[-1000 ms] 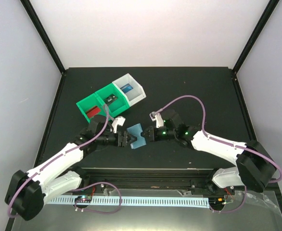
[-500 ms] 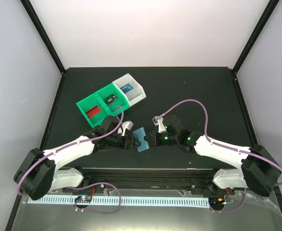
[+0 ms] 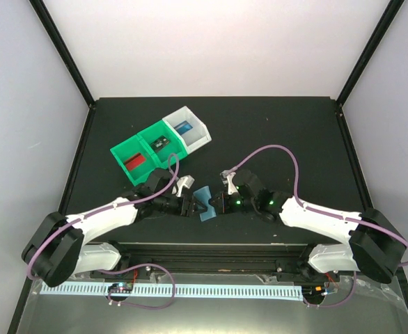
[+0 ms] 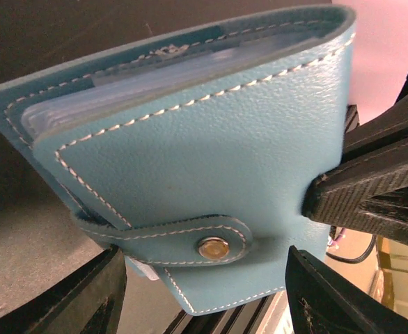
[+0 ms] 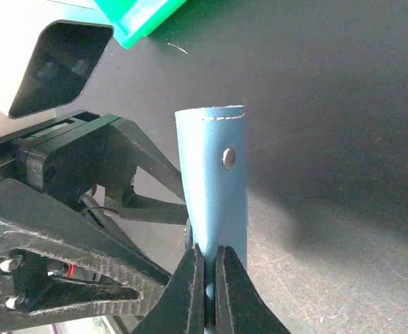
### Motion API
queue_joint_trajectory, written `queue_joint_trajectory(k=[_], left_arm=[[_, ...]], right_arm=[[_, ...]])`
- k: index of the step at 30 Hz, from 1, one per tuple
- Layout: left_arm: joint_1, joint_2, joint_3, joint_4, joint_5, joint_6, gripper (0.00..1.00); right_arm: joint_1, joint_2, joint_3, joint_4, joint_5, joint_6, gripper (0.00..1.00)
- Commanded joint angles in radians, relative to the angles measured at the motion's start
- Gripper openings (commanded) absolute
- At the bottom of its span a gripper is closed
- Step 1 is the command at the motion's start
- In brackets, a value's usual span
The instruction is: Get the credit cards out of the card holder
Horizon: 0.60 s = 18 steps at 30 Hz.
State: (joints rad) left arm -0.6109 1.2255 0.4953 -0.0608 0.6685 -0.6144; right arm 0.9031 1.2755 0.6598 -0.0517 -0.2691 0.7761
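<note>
The card holder (image 3: 204, 202) is a blue stitched wallet with a snap strap, held above the table between both grippers. My right gripper (image 3: 216, 202) is shut on its edge, and the right wrist view shows the jaws (image 5: 209, 292) pinching the holder (image 5: 214, 174). My left gripper (image 3: 190, 206) is open, and its fingers (image 4: 85, 299) stand on either side of the holder's lower edge (image 4: 204, 153). The strap is snapped shut (image 4: 214, 248). Clear inner sleeves (image 4: 120, 90) show at the holder's edge. No cards show inside it.
Two joined green bins (image 3: 145, 149) and a white bin (image 3: 186, 129) stand behind the left gripper. They hold a red card (image 3: 136, 161), a dark card (image 3: 161, 142) and a blue card (image 3: 184, 128). A green bin corner (image 5: 141, 17) shows in the right wrist view.
Both grippers and the holder have shifted slightly right and towards the near edge. The left arm has swung higher in the top view and its gripper has stayed close against the holder.
</note>
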Motion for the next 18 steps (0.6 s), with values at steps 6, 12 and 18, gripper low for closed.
queue_joint_trajectory(k=[6,12,18], left_arm=[[-0.009,-0.043,0.050,0.018,-0.018,0.010,0.57],[-0.015,-0.029,0.080,-0.047,-0.100,0.032,0.52],[-0.021,0.021,0.085,-0.041,-0.098,0.045,0.51]], right_arm=[[0.021,0.012,0.027,-0.007,0.052,-0.009,0.01],[0.025,0.019,0.041,-0.003,0.032,-0.010,0.01],[0.026,-0.001,0.022,0.031,0.030,-0.002,0.01]])
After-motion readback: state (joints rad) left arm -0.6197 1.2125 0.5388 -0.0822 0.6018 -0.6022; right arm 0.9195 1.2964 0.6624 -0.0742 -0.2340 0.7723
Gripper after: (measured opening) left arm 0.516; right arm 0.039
